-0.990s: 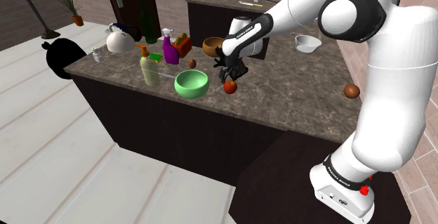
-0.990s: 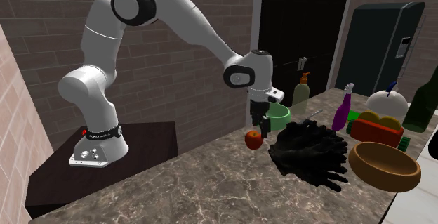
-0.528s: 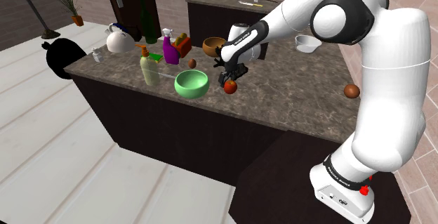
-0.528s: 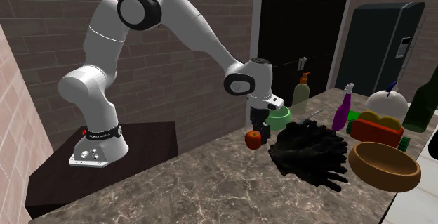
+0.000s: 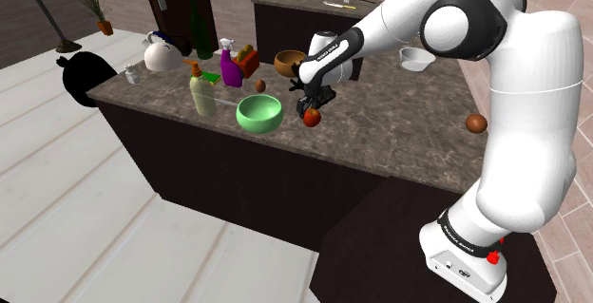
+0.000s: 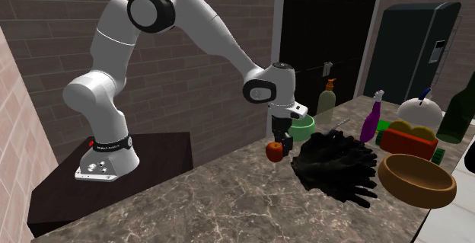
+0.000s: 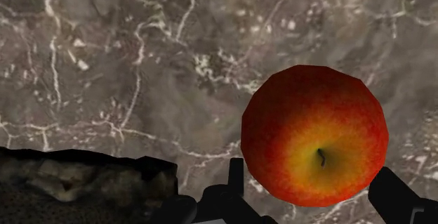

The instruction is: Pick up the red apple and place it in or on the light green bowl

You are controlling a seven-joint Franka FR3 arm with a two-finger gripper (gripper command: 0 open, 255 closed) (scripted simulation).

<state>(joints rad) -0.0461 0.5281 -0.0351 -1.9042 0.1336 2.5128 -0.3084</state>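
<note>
jaws at red apple [image 5: 312,117], stone ctr [image 5: 399,111], green bowl [image 5: 259,112] near

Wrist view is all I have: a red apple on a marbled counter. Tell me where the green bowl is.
Observer: The green bowl stands on the same counter, to the shoulder view's left of the apple and apart from it.
Operator: Report anything inside the bowl.
Observer: In the shoulder view, nothing shows inside it.
Operator: Name what else stands by the bowl.
Observer: A yellowish pump bottle stands just to the shoulder view's left of it.
</note>
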